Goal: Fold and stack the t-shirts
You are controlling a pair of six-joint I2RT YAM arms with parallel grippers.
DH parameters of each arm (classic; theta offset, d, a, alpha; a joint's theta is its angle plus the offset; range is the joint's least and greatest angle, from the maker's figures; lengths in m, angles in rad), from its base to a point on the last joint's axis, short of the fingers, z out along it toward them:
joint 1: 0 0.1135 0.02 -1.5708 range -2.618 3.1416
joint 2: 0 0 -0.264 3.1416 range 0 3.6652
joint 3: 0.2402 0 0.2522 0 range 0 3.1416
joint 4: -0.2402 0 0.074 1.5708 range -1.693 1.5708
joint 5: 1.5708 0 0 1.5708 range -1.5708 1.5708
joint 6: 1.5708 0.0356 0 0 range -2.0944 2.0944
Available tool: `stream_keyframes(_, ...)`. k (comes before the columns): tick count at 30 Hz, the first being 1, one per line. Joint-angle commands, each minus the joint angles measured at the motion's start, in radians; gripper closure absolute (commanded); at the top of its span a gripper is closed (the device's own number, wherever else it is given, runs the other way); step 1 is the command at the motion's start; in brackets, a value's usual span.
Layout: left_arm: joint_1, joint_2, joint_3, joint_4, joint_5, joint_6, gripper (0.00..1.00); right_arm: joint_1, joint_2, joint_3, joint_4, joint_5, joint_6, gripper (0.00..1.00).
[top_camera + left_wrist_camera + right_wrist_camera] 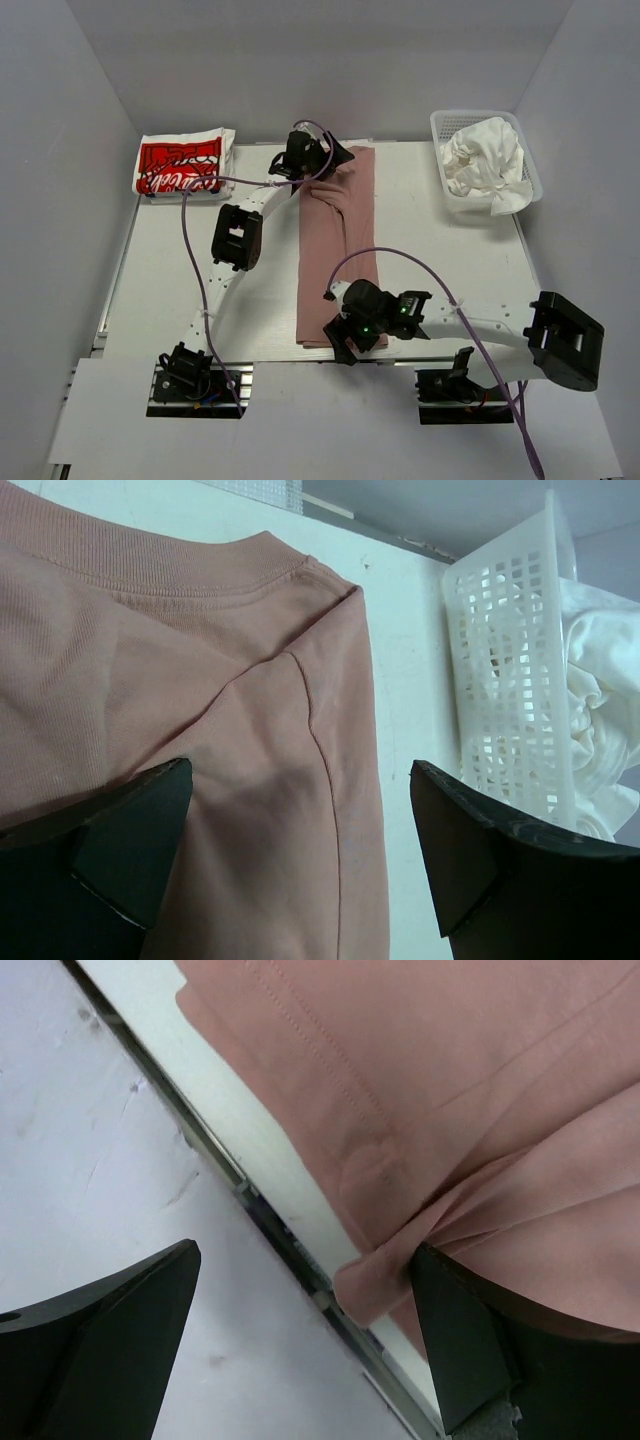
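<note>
Top external: we have logo tee (180,166) folded, pink tee (340,250) half-folded under left gripper (338,158) and right gripper (345,348), both agape, white tees (485,160) in basket (475,114).

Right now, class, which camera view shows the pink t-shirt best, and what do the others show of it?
Top external: the whole pink t-shirt lies as a long folded strip down the table. The left wrist view shows only its collar end and a seam; the right wrist only a bunched hem corner by the table edge.
</note>
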Motion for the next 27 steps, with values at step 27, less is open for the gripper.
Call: stream_keyframes(27, -0.002, -1.124, -0.979, -0.316, 0.07, 0.313, 0.0, 0.02, -0.419, -0.074, -0.139, 0.59, 0.404, 0.1)
